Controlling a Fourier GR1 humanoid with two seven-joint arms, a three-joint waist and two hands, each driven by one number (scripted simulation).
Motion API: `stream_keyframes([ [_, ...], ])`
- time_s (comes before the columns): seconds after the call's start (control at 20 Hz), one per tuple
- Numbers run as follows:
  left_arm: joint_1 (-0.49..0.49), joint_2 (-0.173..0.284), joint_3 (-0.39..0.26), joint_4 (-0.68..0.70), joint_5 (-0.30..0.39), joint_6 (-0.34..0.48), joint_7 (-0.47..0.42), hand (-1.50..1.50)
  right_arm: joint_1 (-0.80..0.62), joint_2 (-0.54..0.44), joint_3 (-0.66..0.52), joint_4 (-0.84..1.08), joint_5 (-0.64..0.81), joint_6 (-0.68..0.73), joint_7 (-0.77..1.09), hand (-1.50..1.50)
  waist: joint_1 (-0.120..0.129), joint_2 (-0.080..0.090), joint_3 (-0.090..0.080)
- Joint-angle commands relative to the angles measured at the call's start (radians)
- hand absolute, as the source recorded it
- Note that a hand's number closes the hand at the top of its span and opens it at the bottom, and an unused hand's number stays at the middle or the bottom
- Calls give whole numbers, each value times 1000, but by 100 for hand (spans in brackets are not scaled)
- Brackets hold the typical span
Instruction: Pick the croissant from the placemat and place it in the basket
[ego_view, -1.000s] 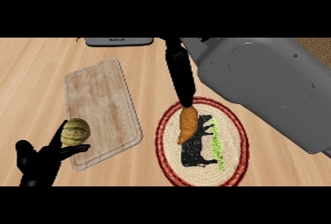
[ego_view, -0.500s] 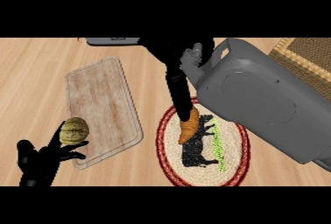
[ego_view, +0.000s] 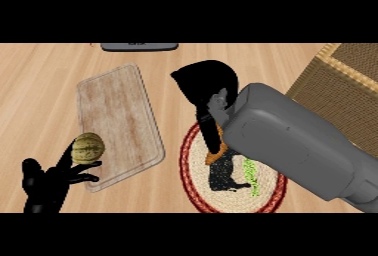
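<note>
Wooden counter (ego_view: 44, 90) — right hand (ego_view: 210, 92) covers the croissant (ego_view: 212, 156) on the placemat (ego_view: 196, 185), grip unclear; only an orange sliver shows, axis unreadable. Left hand (ego_view: 46, 186) open at seven o'clock.

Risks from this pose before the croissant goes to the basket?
1. The right robot hand and forearm cover most of the croissant, so the grasp can't be verified; it may slip on lifting.
2. The basket sits at the far right, partly out of frame; the bulky forearm may clip its rim.
3. The melon near the left robot hand may roll if nudged.
</note>
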Motion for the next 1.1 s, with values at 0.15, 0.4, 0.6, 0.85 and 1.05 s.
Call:
stream_keyframes([
  [0.15,-69,-32,-26,112,-19,-10,73,0,82,2,4,6,74,8,13,-150,-3,12,-18],
  [0.4,-15,-21,9,147,-9,-67,-10,0,218,43,65,-52,200,-89,-1,-150,-1,10,-18],
  [0.6,-23,-57,-29,87,-59,-3,53,0,203,8,21,-17,217,-27,-62,-150,2,11,-18],
  [0.85,0,-30,8,100,-49,-46,35,0,324,29,59,-65,301,-98,-81,-150,1,9,-18],
  [1.05,-11,-66,-10,102,-65,-37,38,0,312,21,27,15,355,-125,-192,-150,6,12,-18],
])
